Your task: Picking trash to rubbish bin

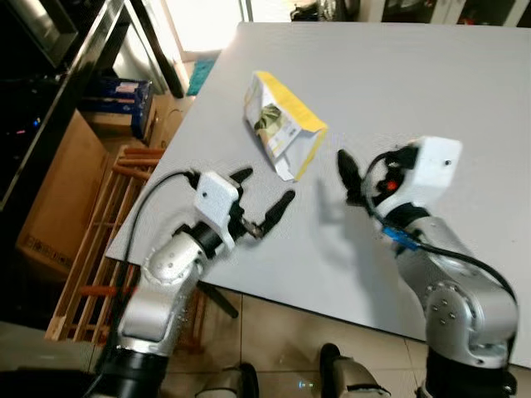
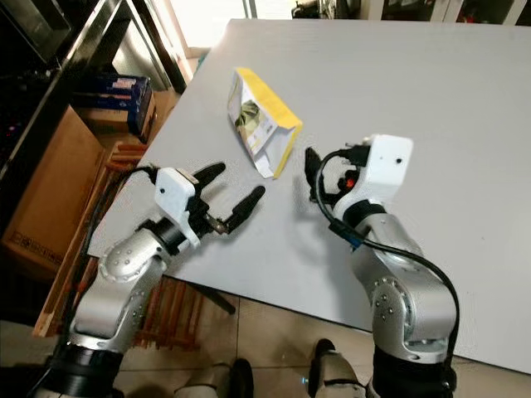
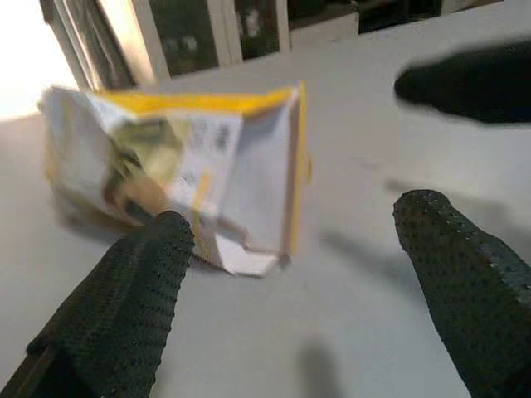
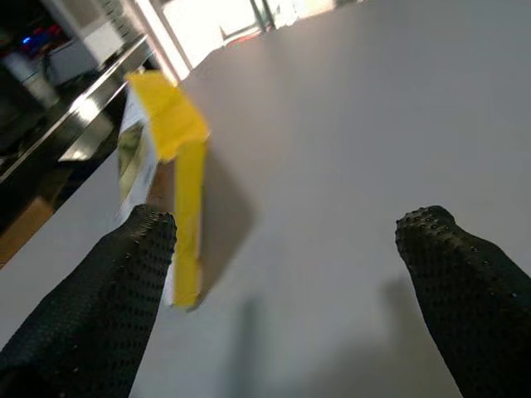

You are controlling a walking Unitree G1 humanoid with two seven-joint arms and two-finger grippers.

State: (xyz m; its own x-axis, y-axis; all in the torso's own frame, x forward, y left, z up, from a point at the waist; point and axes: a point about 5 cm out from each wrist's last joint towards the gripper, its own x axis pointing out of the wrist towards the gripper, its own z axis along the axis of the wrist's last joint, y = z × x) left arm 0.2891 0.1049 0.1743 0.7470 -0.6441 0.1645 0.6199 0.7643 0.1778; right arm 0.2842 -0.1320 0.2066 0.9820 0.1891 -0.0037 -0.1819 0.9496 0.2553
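A crumpled yellow and white carton [image 1: 282, 124] lies on its side on the grey table [image 1: 431, 75], near the table's left edge. My left gripper [image 1: 267, 185] hovers over the table's front left corner, just short of the carton, open and empty. In the left wrist view the carton [image 3: 191, 174] lies just beyond the two spread fingers [image 3: 133, 298]. My right gripper [image 4: 289, 220] is open over the table to the right of the carton [image 4: 158, 157], with nothing in it. One of its black fingers [image 1: 346, 172] points at the carton's near end.
Beside the table's left edge, on the floor, stand a brown cardboard box [image 1: 50, 207], a wooden slatted rack [image 1: 99, 249] and a blue box [image 1: 124, 91]. Dark metal shelving [image 1: 91, 41] lines the far left. Tiled floor [image 1: 282, 332] runs under the table's front edge.
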